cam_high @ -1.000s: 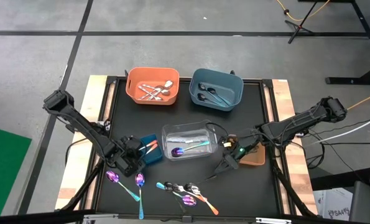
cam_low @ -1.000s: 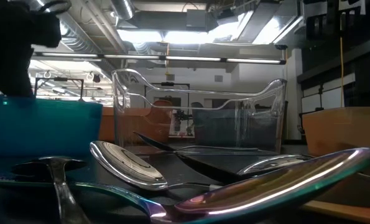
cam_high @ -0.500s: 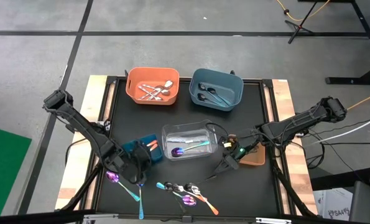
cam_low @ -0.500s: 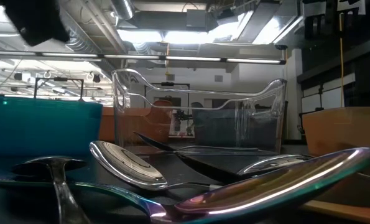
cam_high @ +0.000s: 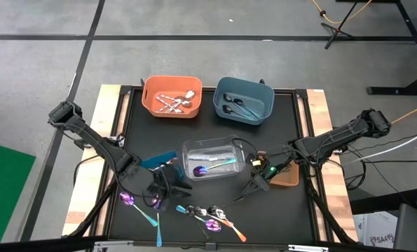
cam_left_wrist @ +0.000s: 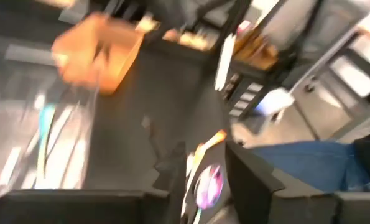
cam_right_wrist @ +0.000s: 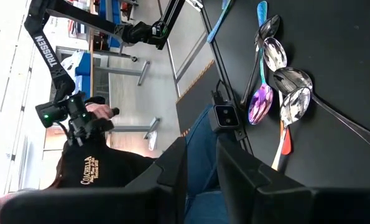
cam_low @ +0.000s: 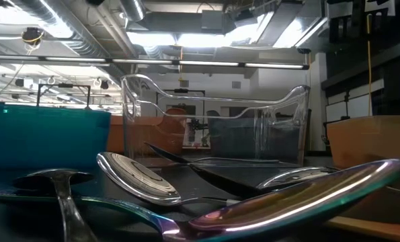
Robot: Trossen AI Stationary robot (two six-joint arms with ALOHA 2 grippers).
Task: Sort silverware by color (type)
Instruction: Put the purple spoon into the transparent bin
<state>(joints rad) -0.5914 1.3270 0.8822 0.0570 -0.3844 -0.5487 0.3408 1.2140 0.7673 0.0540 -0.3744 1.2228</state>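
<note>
your left hand is open and empty over the counter beside the loose silverware at the front edge, so next drop onto one spoon; right hand waits, grip unclear.

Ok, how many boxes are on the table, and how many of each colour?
Orange: 1, the orange bin
Blue: 2, the big blue bin and the small blue bin
Clear: 1, the clear bin
Brown: 1, the brown bin
Total: 5
</note>
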